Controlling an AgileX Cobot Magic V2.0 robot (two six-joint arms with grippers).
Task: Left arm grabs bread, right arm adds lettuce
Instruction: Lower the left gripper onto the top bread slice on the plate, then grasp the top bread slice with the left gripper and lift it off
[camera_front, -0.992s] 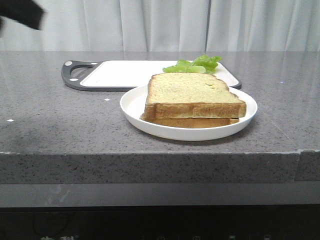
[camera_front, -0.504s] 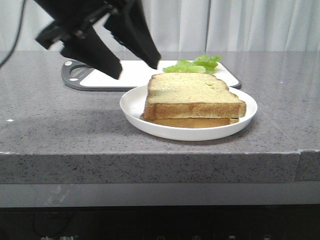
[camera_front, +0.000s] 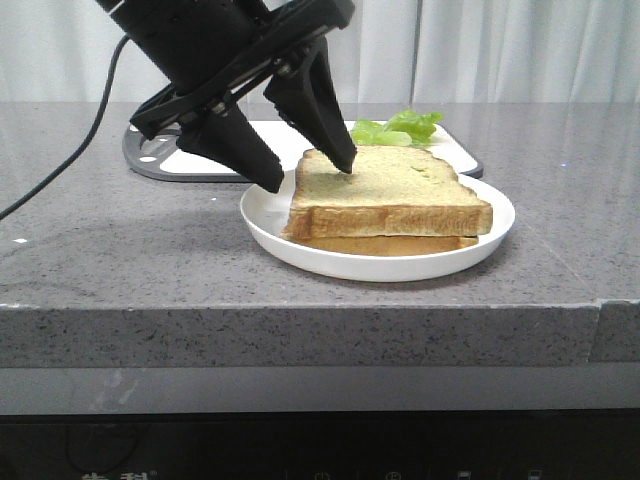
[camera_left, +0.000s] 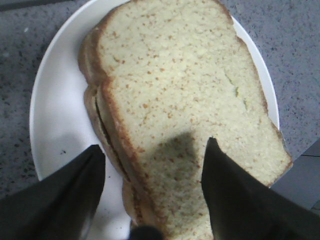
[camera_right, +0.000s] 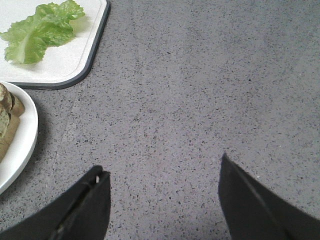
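Your left gripper (camera_front: 312, 178) hangs with its jaws spread wide over the left end of the bread (camera_front: 385, 190), one fingertip (camera_front: 345, 163) at the slice's top face, the other (camera_front: 272, 183) outside the crust above the white plate (camera_front: 270, 205); nothing is grasped. The bread lies atop a second slice (camera_front: 380, 243) on that plate. The plate sits on a speckled grey stone counter (camera_front: 120, 260), with a white cutting board (camera_front: 240, 145) behind it and pale curtains (camera_front: 500, 50) beyond. The lettuce (camera_front: 390, 130) rests on the board, just behind the plate. Your right wrist camera alone shows the right gripper (camera_right: 162, 192), jaws parted over bare counter, well apart from the lettuce (camera_right: 40, 31).
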